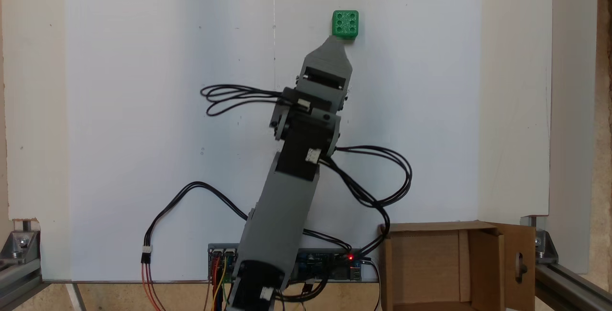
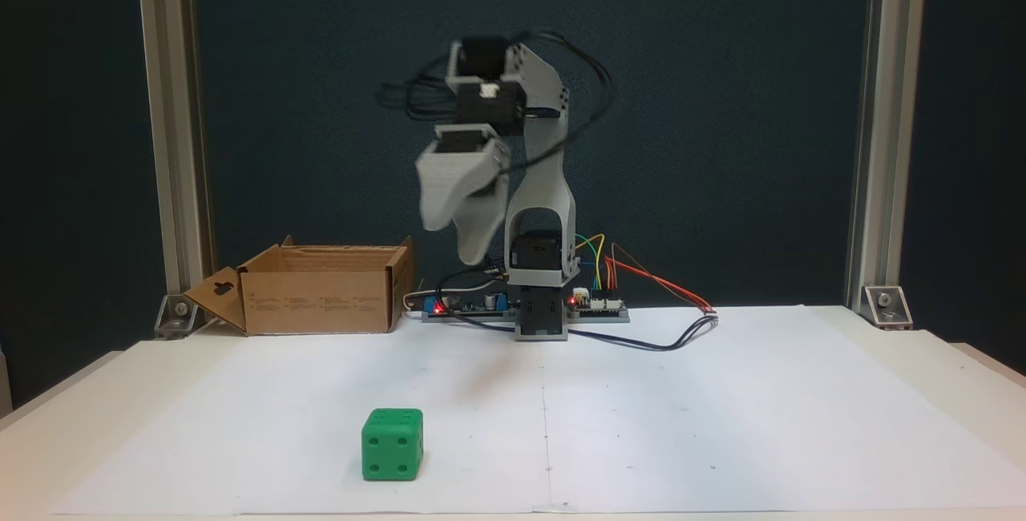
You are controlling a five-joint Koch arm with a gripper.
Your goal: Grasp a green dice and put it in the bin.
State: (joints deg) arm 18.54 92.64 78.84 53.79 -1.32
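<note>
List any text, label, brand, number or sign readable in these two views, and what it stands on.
No words or digits can be read.
Cardboard box: faint printed lines on its front wall, too small and blurred to read.
Green dice: pips only, six on top, four on the face toward the front camera.
Controller board at the arm's base: any markings too small to read.

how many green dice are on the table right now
1. The green dice sits on the white paper sheet, near the front edge in the fixed view that faces the arm, far from the bin. The box interior is only partly visible, so another could be hidden there.
</note>
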